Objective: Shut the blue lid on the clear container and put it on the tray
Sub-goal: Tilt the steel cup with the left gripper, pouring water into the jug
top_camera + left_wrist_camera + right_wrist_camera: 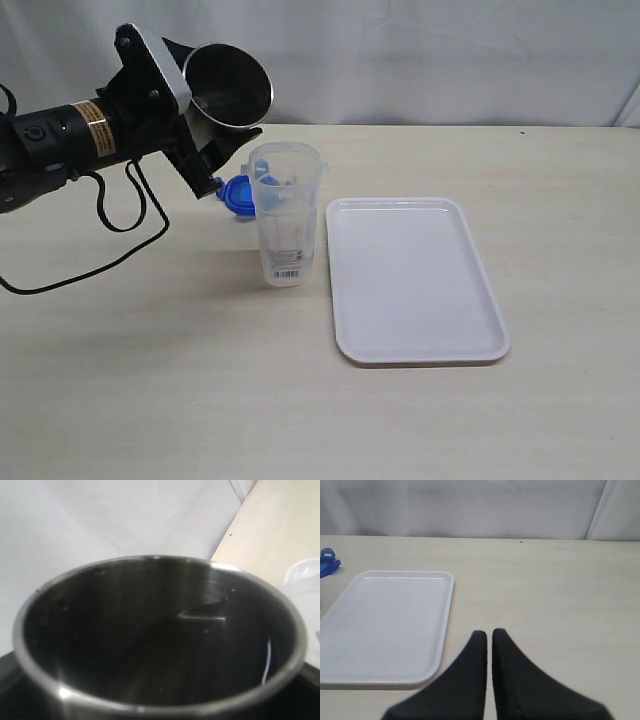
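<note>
The clear container [285, 215] stands upright and uncovered on the table, just left of the white tray [415, 345]. Its rim shows at the edge of the left wrist view [305, 575]. The blue lid [238, 192] lies on the table behind the container, partly hidden by it, and also shows in the right wrist view [327, 562]. My left gripper [205, 135] is shut on a grey steel cup [228, 85], held tilted above and left of the container. The cup's dark inside [160, 645] fills the left wrist view and hides the fingers. My right gripper [489, 632] is shut and holds nothing, right of the tray [395, 625].
A black cable [120, 215] loops from the left arm down onto the table at the left. White curtains hang along the table's far edge. The right arm is outside the exterior view.
</note>
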Robot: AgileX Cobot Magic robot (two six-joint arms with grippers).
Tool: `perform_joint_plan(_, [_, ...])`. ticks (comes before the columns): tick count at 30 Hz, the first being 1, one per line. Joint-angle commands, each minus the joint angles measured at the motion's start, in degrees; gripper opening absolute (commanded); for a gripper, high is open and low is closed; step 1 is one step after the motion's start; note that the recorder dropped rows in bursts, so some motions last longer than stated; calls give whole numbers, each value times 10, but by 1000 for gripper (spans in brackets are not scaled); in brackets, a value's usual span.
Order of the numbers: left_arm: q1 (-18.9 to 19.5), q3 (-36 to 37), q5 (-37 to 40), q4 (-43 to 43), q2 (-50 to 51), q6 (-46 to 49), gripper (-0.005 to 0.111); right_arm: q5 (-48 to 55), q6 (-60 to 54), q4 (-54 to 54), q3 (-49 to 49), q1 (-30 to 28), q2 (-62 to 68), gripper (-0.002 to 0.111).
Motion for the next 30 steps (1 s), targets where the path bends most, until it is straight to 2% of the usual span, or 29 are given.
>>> perform_joint_plan(1, [-1, -9, -40, -16, -12, 21, 0, -6, -4, -1, 2, 1, -3, 4])
perform_joint_plan(30, [-10, -9, -24, -20, -12, 100, 0, -6, -4, -1, 2, 1, -3, 4])
